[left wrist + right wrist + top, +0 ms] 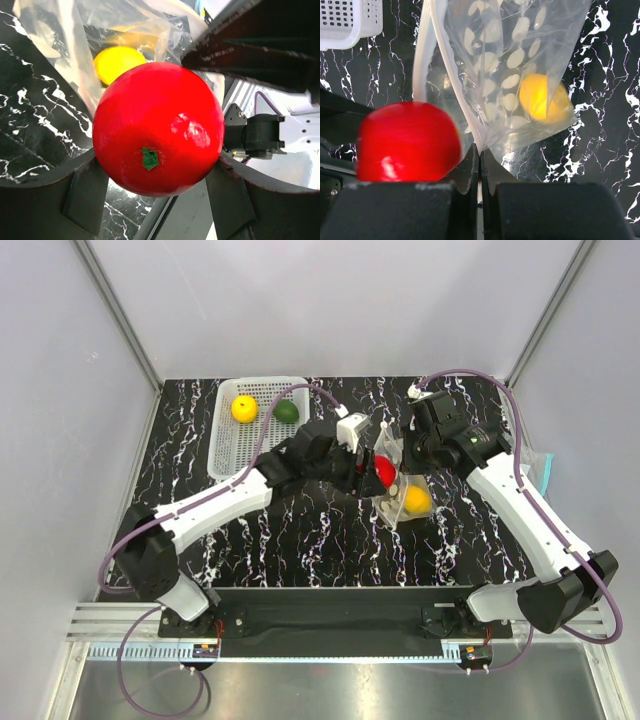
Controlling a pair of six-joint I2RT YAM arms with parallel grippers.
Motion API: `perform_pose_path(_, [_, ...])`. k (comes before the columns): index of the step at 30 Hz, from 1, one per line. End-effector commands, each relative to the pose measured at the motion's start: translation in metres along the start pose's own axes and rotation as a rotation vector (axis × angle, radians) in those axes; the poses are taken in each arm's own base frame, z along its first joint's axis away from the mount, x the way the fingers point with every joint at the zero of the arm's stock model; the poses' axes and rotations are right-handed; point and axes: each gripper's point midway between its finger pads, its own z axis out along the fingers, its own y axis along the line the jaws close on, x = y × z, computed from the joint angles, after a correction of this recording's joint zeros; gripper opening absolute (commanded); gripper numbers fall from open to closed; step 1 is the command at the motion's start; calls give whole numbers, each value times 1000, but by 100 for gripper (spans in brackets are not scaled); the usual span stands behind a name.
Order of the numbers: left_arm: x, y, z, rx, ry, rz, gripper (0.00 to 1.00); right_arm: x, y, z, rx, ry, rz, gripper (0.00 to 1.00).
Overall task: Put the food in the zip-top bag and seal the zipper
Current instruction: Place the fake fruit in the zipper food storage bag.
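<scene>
Red fruit (pixel 159 127) @ bag (pixel 520 75) mouth | yellow fruit (pixel 540 97) inside | basket (pixel 235 450) nr

A high rear camera looks down; both wrist cameras closely share the red fruit (pixel 157 130).

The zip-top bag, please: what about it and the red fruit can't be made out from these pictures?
- Top view: the mouth of the zip-top bag is hidden behind the red fruit and the left arm; whether the fruit is inside is unclear.
- Left wrist view: the fruit fills the middle of the frame, hiding part of the bag.
- Right wrist view: the zipper is cut off by the top edge; the fruit is blurred.
</scene>
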Motion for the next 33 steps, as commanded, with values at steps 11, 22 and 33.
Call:
perform_pose_path(11, [-22,-6,19,-76,-13,72,83,-13,7,-15,-29,-57,6,0])
perform_pose_path(22, [-24,-1,26,-98,1,68,89,-12,4,-20,-24,-67,5,0])
perform_pose_path(33, [-42,16,-5,-175,-50,89,99,-10,1,-20,-14,-68,2,0])
